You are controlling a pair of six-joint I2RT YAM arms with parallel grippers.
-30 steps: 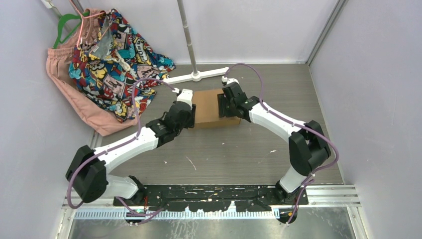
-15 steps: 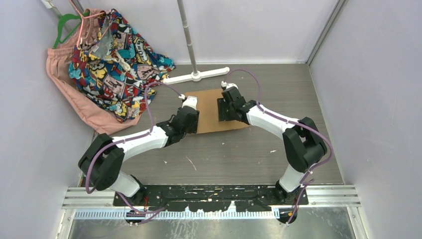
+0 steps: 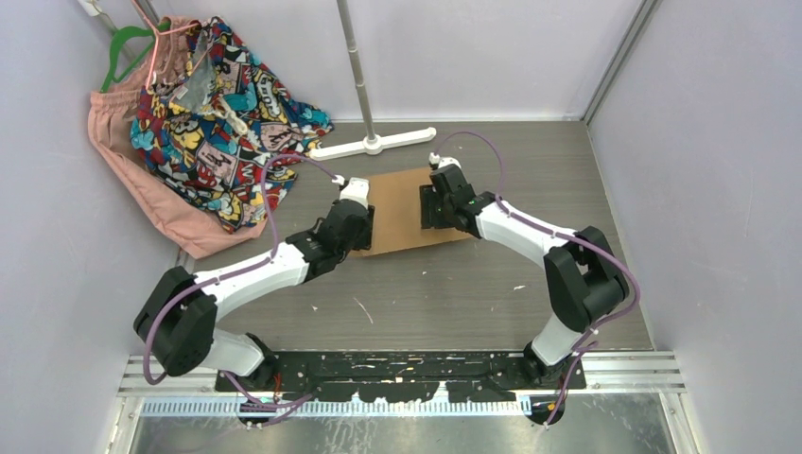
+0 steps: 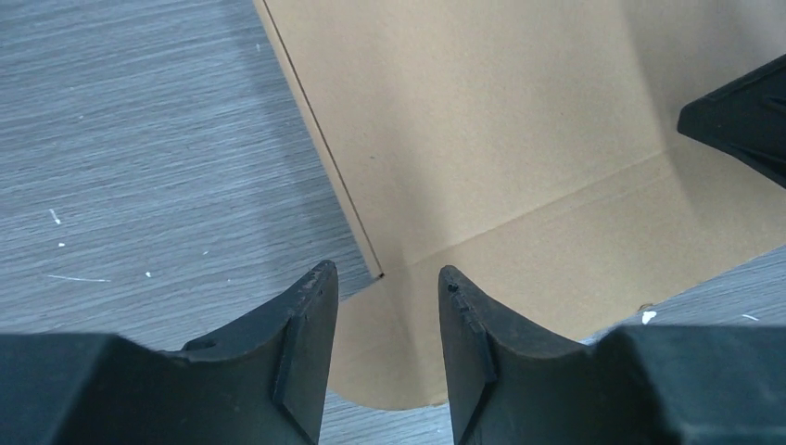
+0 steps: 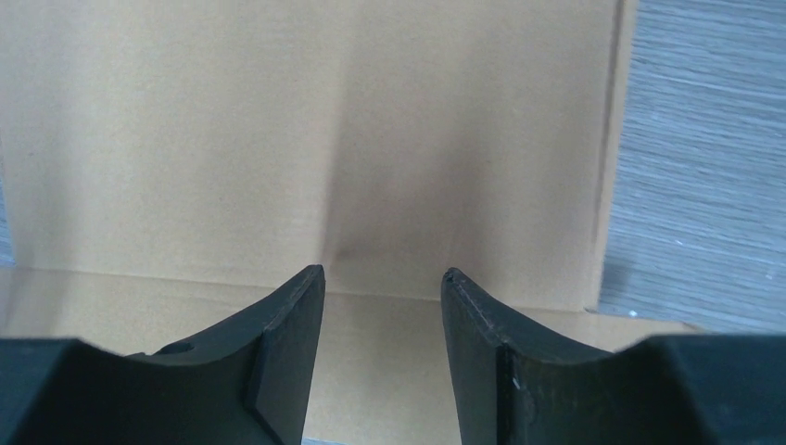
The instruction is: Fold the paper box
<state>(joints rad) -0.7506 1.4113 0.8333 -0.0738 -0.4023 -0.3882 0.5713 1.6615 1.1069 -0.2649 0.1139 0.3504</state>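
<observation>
**A:** Start near. What do the arms have?

**B:** Nothing. Left fingers (image 4: 306, 334) stand apart and empty over the near left corner of the box (image 3: 397, 203), right where a short slit meets a crease. Right fingers (image 5: 287, 324) are also parted and empty, above the right half, with a crease running across just ahead of the tips.

**A:** And the box?

**B:** Brown cardboard in the middle of the table (image 3: 426, 293), looking near flat, slightly skewed, between the two wrists. In the left wrist view a narrow flap borders the near edge. No wall looks raised, so I'd say the folding is at an early stage.

**A:** How to do this step well?

**B:** My reading: use one arm as an anchor, the other as the folder. Press the main panel down just inside a crease so the sheet can't skate on the smooth table. Then work a fingertip under the flap's free edge — the slit corner looks like the easiest way in. Lift along the whole crease, not from one end, or the board may buckle off the score.

**A:** Risks?

**B:** A flat edge gives little to catch, and pushing sideways could spin the sheet.

**A:** Farther back?

**B:** A white stand (image 3: 374, 145), then clothes (image 3: 213, 113) heaped at the far left — well apart from the work.
</observation>
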